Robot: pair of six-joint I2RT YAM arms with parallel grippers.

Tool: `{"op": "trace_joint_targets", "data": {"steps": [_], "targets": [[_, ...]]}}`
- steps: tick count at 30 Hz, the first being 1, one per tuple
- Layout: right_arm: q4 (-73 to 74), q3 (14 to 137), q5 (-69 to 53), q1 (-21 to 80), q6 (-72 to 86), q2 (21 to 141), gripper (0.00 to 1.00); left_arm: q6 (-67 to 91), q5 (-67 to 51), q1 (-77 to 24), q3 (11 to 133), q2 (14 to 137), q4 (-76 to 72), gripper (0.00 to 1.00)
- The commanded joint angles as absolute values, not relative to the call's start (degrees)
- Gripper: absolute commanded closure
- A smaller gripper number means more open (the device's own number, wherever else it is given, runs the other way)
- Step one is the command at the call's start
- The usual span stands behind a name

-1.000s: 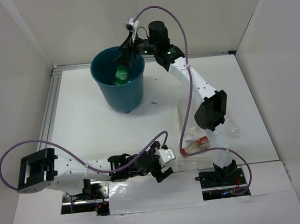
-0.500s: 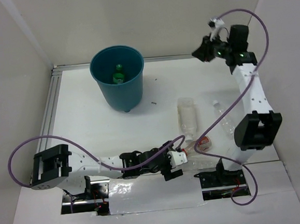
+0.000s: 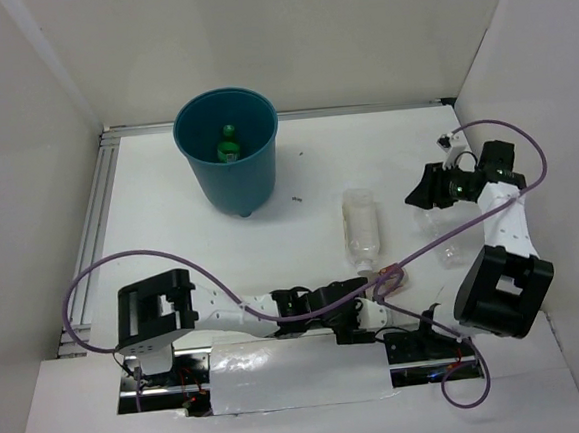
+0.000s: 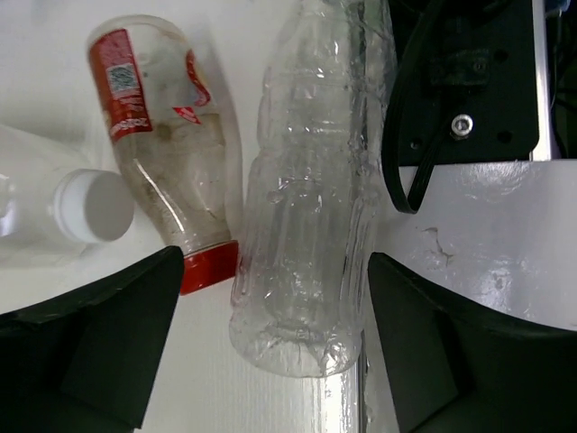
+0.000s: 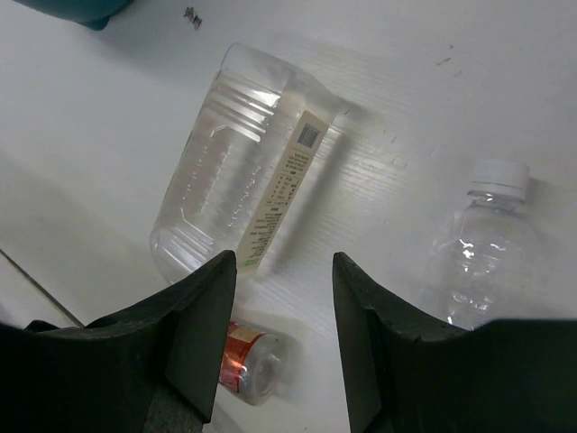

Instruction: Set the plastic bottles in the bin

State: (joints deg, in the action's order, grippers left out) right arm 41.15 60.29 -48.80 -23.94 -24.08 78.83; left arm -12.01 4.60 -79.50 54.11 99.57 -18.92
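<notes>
Left arm (image 3: 232, 316) lies low toward 3 o'clock, jaws spread over a clear bottle (image 4: 306, 180). Right arm (image 3: 506, 222) folded at 3 o'clock, jaws spread, empty.

The teal bin (image 3: 243, 185) stands upright in the upper left of the top view, with a green bottle (image 3: 229, 147) inside. Right of centre a wide clear bottle (image 3: 360, 226) lies flat. Lower down, a red-capped bottle (image 4: 158, 171) lies just beside a crumpled clear bottle (image 4: 311, 207).

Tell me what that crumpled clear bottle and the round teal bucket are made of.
The crumpled clear bottle looks like thin transparent plastic: see-through, with glossy dents and ridges. The round teal bucket seems opaque moulded plastic, smooth with a soft sheen.
</notes>
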Motion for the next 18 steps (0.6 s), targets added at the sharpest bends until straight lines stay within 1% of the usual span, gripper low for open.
{"op": "trace_joint_targets", "data": {"steps": [1, 2, 3, 5, 6, 9, 11, 12, 13, 14, 16, 17, 18], "targets": [[43.9, 60.6, -52.6, -25.9, -29.9, 75.4, 0.46, -16.4, -0.5, -78.6, 57.2, 102.0, -18.6, 0.07], [44.9, 60.6, -52.6, -26.8, -30.4, 75.4, 0.46, -16.4, -1.3, -78.6, 57.8, 102.8, -17.2, 0.1], [44.9, 60.6, -53.2, -27.3, -31.5, 76.1, 0.46, -15.9, -2.8, -78.6, 57.8, 102.8, -16.6, 0.17], [45.6, 60.6, -53.9, -28.1, -32.1, 76.6, 0.46, -15.3, -3.3, -78.6, 57.8, 103.4, -16.0, 0.23], [45.6, 60.6, -54.5, -28.1, -32.1, 77.3, 0.46, -14.5, -3.9, -78.6, 57.3, 103.4, -16.0, 0.24], [45.6, 59.9, -55.1, -28.7, -32.1, 78.8, 0.46, -13.2, -4.0, -78.6, 56.7, 104.4, -16.0, 0.24], [45.6, 58.6, -55.1, -28.7, -32.1, 79.4, 0.44, -12.5, -4.0, -78.6, 56.2, 104.4, -16.0, 0.32], [45.1, 58.6, -55.1, -28.7, -32.1, 79.4, 0.42, -12.5, -4.0, -78.6, 56.2, 104.4, -16.0, 0.36], [45.1, 58.0, -54.6, -28.7, -32.1, 79.4, 0.35, -11.8, -4.5, -78.6, 56.2, 104.4, -15.5, 0.4], [45.1, 58.0, -54.6, -28.7, -32.1, 79.4, 0.3, -11.8, -4.5, -78.6, 55.6, 104.4, -15.5, 0.42], [45.1, 57.4, -53.9, -28.7, -32.1, 79.4, 0.24, -11.3, -5.0, -78.6, 55.6, 104.4, -15.5, 0.43], [45.1, 57.4, -53.9, -28.7, -32.1, 79.4, 0.2, -10.7, -5.0, -78.6, 55.6, 105.0, -14.9, 0.43], [45.1, 57.4, -53.9, -28.7, -32.1, 79.4, 0.18, -10.2, -5.5, -78.6, 55.1, 105.0, -14.9, 0.37]]}}
